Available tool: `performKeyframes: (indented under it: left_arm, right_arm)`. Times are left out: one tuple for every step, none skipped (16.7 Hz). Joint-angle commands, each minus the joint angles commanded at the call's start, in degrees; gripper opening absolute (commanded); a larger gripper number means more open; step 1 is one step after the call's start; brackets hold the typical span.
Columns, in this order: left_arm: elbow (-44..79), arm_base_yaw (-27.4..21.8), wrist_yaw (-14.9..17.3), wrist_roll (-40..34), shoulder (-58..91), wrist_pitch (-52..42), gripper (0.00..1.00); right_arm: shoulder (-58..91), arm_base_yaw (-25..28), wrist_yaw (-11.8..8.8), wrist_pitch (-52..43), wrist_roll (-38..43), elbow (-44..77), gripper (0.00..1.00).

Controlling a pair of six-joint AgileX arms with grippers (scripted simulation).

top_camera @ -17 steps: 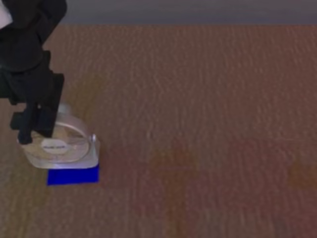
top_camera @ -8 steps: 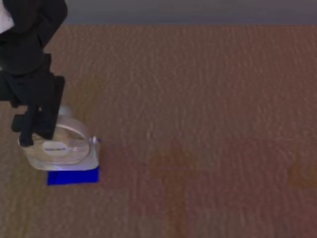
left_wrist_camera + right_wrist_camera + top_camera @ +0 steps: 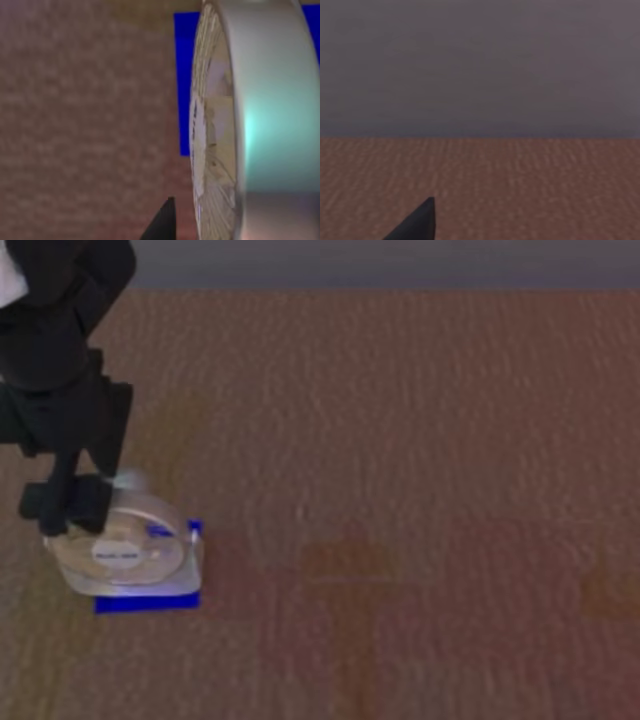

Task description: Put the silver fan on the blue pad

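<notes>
Top view: the silver fan (image 3: 125, 555) lies at lower left of the desk (image 3: 420, 490), disc face up, covering most of the blue pad (image 3: 150, 602); it sits lower than a second ago. The left hand (image 3: 65, 505) pinches its upper-left rim. Left wrist view: the shiny ring (image 3: 270, 115) runs vertically (pad behind). Right wrist view: the right arm is parked; I cannot tell its hand's state.

left arm (image 3: 55, 350): matte black, bulky rounded links, with a small white patch at the top view's upper left corner
left gripper (image 3: 68, 502): black, blocky square-edged body ending in two dark flat fingers
left wrist view finger (image 3: 161, 224): black, thin pointed wedge, plain surface
right wrist view finger (image 3: 417, 222): dark grey-black pointed wedge, smooth, unmarked
cables, screws, markings: none visible
</notes>
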Motion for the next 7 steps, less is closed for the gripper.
performKeyframes:
  left_arm:
    - [0.0,0.0,0.0,0.0,0.0,0.0,0.98]
    - [0.0,0.0,0.0,0.0,0.0,0.0,1.00]
    - [0.0,0.0,0.0,0.0,0.0,0.0,1.00]
    - [0.0,0.0,0.0,0.0,0.0,0.0,1.00]
    - [0.0,0.0,0.0,0.0,0.0,0.0,1.00]
    - [0.0,0.0,0.0,0.0,0.0,0.0,1.00]
    - [0.0,0.0,0.0,0.0,0.0,0.0,1.00]
  right_arm:
    - [0.0,0.0,0.0,0.0,0.0,0.0,1.00]
    - [0.0,0.0,0.0,0.0,0.0,0.0,1.00]
    - [0.0,0.0,0.0,0.0,0.0,0.0,1.00]
    - [0.0,0.0,0.0,0.0,0.0,0.0,1.00]
    - [0.0,0.0,0.0,0.0,0.0,0.0,1.00]
    - [0.0,0.0,0.0,0.0,0.0,0.0,1.00]
    - [0.0,0.0,0.0,0.0,0.0,0.0,1.00]
